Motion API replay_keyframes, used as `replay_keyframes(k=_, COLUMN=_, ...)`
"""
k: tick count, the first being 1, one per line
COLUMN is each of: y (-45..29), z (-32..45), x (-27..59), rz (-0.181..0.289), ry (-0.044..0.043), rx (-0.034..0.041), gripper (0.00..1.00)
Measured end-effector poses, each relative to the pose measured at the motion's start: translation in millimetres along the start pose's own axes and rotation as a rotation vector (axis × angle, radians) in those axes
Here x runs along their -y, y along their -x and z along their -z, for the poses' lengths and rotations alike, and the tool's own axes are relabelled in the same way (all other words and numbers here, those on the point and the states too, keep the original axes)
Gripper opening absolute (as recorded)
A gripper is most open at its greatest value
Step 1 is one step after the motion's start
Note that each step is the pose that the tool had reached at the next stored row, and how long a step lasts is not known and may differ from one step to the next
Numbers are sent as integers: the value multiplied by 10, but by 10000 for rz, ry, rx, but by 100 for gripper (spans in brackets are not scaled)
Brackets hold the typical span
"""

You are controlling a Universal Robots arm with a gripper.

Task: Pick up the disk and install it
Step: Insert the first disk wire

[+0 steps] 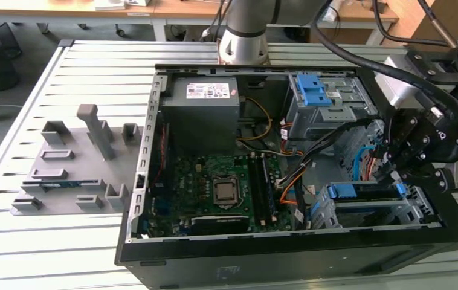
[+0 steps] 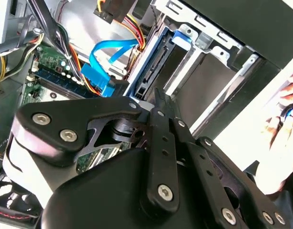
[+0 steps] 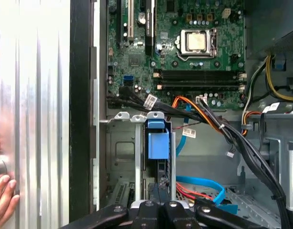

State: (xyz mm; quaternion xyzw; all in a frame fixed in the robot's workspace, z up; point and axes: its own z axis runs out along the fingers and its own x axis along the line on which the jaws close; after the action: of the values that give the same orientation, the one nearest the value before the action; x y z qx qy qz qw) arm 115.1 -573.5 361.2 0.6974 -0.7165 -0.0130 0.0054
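**Disk slotted in bay**

Exterior view: flat metal disk [image 1: 364, 192] in its blue plastic carrier stands in the grey steel drive bay [image 1: 412, 211], black tool [image 1: 396, 180] at its end.
Second wrist view: tool [image 2: 158, 95] closed, jaws together.
First wrist view: disk [image 3: 158, 143] likely stiff, dense, shock-sensitive; hold carrier edges.

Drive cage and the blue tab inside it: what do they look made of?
The drive cage looks like bare sheet metal: dull silver-grey, with thin folded edges and a faint sheen. The blue tab looks like moulded plastic: an even, saturated blue with soft rounded corners and no metallic glint.
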Motion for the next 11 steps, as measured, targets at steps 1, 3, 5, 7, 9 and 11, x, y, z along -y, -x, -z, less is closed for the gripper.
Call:
replay_keyframes(k=1, y=3, z=1, x=20, rz=0, ry=0, rx=-1, gripper=11)
replay_keyframes(k=3, y=10, z=4, x=77, rz=0, ry=0, rx=-3, gripper=11)
replay_keyframes(k=5, y=18, z=5, x=141, rz=0, ry=0, rx=-2, gripper=11)
replay_keyframes(k=7, y=27, z=6, x=202, rz=0, ry=0, rx=-3, gripper=11)
replay_keyframes(k=9, y=36, z=8, x=264, rz=0, ry=0, rx=-3, gripper=11)
replay_keyframes(k=11, y=45, z=9, x=317, rz=-1, ry=0, rx=-2, gripper=11)
